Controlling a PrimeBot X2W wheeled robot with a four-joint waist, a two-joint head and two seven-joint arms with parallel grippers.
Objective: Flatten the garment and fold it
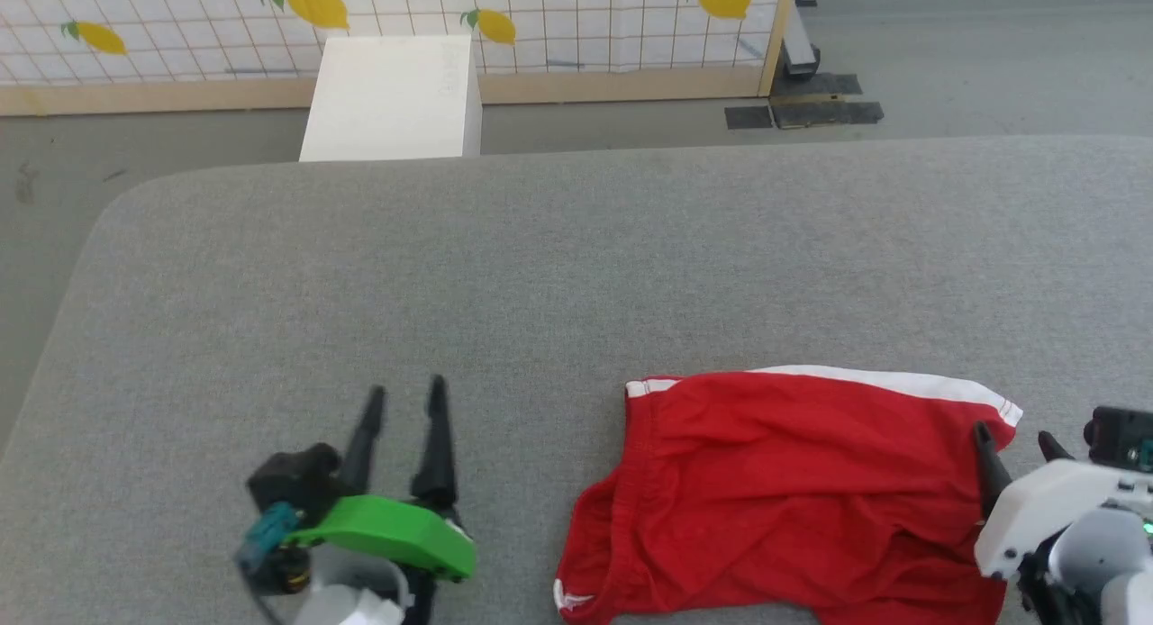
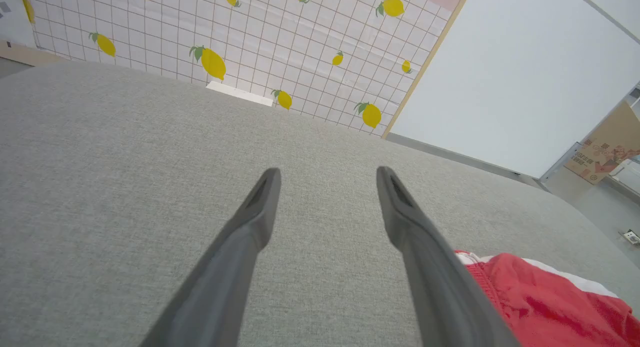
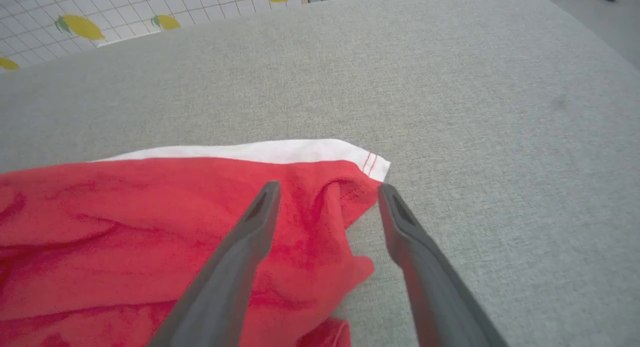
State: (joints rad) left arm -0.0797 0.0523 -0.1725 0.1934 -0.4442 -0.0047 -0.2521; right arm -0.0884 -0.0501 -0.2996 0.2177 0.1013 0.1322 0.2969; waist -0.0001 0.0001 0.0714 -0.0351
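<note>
The red shorts (image 1: 793, 490) lie crumpled on the grey padded table (image 1: 576, 265), toward its near right, with a white trim band along their far edge. My right gripper (image 1: 1016, 438) hovers open over the shorts' right corner (image 3: 350, 187); one finger is above the red cloth, the other above bare table. My left gripper (image 1: 405, 393) stands open over bare table, a good way left of the shorts. In the left wrist view the shorts' edge (image 2: 545, 297) peeks out behind the right finger. The left gripper (image 2: 327, 174) holds nothing.
A white box (image 1: 392, 98) stands on the floor beyond the table's far edge, before a lemon-patterned grid wall (image 1: 540, 13). The table's rounded left corner (image 1: 117, 211) drops to grey floor. Dark mats (image 1: 802, 112) lie at the far right.
</note>
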